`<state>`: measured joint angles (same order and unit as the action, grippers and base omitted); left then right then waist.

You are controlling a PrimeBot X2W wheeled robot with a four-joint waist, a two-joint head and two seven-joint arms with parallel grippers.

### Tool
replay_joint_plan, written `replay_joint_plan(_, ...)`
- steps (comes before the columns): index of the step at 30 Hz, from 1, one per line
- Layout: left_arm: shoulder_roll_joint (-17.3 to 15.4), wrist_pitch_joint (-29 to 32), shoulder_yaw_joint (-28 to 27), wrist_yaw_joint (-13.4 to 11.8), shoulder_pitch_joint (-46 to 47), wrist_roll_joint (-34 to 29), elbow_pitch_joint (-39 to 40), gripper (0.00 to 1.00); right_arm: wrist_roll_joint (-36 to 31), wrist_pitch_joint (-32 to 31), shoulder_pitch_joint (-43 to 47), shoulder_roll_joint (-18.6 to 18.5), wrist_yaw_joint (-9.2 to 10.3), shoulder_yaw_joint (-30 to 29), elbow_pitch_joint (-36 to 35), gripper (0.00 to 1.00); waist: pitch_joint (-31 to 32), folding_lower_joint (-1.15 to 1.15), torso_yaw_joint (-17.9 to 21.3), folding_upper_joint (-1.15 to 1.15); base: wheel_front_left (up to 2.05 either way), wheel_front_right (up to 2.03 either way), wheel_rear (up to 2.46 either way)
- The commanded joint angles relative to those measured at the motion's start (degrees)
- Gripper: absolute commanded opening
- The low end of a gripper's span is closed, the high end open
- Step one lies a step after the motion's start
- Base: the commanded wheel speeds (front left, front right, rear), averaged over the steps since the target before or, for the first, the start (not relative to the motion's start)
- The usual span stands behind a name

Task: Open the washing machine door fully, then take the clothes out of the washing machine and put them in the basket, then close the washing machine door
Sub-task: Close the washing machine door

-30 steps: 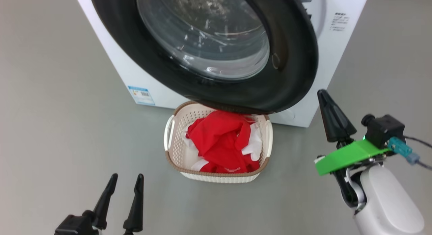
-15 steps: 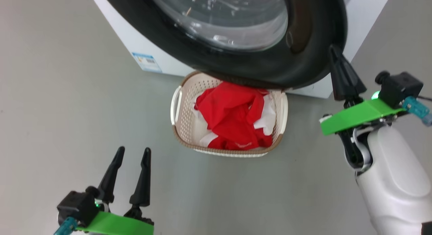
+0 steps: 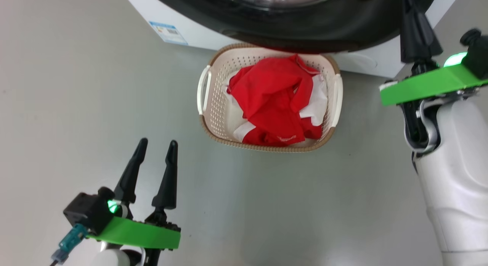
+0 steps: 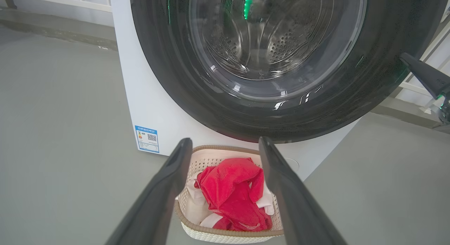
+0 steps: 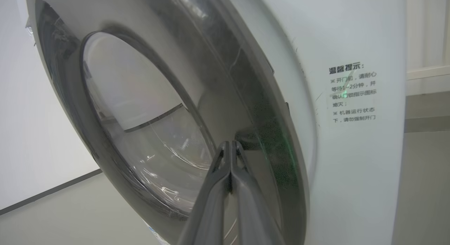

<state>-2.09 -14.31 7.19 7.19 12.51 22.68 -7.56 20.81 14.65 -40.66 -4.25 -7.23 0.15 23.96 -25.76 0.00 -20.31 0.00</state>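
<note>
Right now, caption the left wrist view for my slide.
Open left gripper frames the basket holding the red clothes, beneath the washing machine door with its glossy black rim.

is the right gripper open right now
No, the right wrist view shows the right gripper with its two fingers pressed together along their length, tips close to the dark rim of the washing machine door.
</note>
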Motion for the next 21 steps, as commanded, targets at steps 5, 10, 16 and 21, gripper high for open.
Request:
replay_joint_plan(5,-0.8,-0.7,-1.2,0.3,2.2,1.1,1.6,1.0,-0.8,0.3,-3.8,1.1,-0.25,0.1,-2.1,0.0,-3.3,0.0,-1.0,0.0,0.0,0.0,0.0)
replay_joint_plan(10,-0.8,-0.7,-0.6,0.3,3.2,1.6,2.0,1.0,-0.9,0.3,-6.7,1.2,-0.25,-2.1,-2.7,0.0,-5.1,0.0,-1.4,0.0,0.0,0.0,0.0)
replay_joint_plan(16,-0.8,-0.7,-0.4,0.3,3.9,1.6,2.1,1.0,-0.8,0.3,-9.2,1.3,-0.25,-3.5,-3.0,0.0,-6.4,0.0,-1.4,0.0,0.0,0.0,0.0)
replay_joint_plan(21,-0.8,-0.7,-0.2,0.3,4.4,1.4,2.1,1.0,-0.4,0.3,-10.3,1.4,-0.25,-2.4,-2.7,0.0,-6.9,0.0,-1.3,0.0,0.0,0.0,0.0)
